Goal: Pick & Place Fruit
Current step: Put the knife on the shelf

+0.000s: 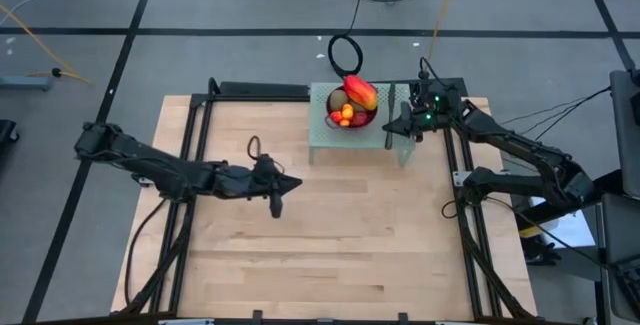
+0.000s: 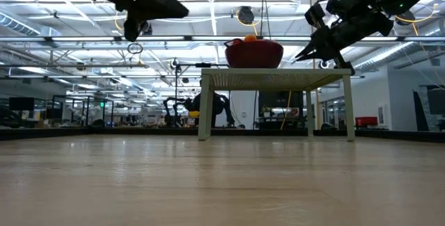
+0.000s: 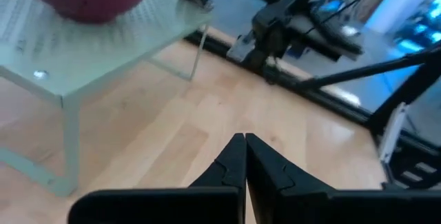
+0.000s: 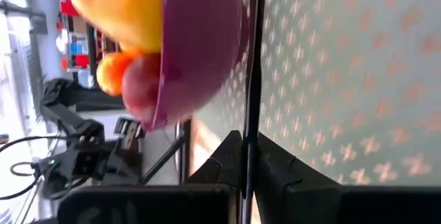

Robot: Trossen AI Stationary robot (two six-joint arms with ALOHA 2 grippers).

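Note:
A purple bowl (image 1: 368, 122) stands on a small pale green stand (image 1: 325, 143) at the table's far middle. In the bowl lies the fruit: a red-yellow mango (image 1: 360, 92), a brownish kiwi (image 1: 338, 98) and small orange ones (image 1: 346, 114). Right of the bowl, a long dark knife (image 1: 391, 100) runs far to near over the stand top. My right gripper (image 1: 393, 128) is shut at the knife. My left gripper (image 1: 297, 183) hangs shut over the middle of the wooden table, holding nothing. My right gripper has the knife between its two shut fingers. The thin dark strip of the knife (image 4: 252, 117) runs straight out from between the fingertips. The fingers come from the table's right, slanting a little down, and lie across the knife. I cannot tell which part they hold. The knife lies level at the stand top; I cannot tell whether it rests there.
Black frame rails (image 1: 190, 155) run along both sides of the table. A small dark loop (image 1: 253, 146) of cable is on my left gripper, and a black cable coil (image 1: 345, 55) lies beyond the far edge. Bare wood (image 1: 340, 235) spreads across the near half.

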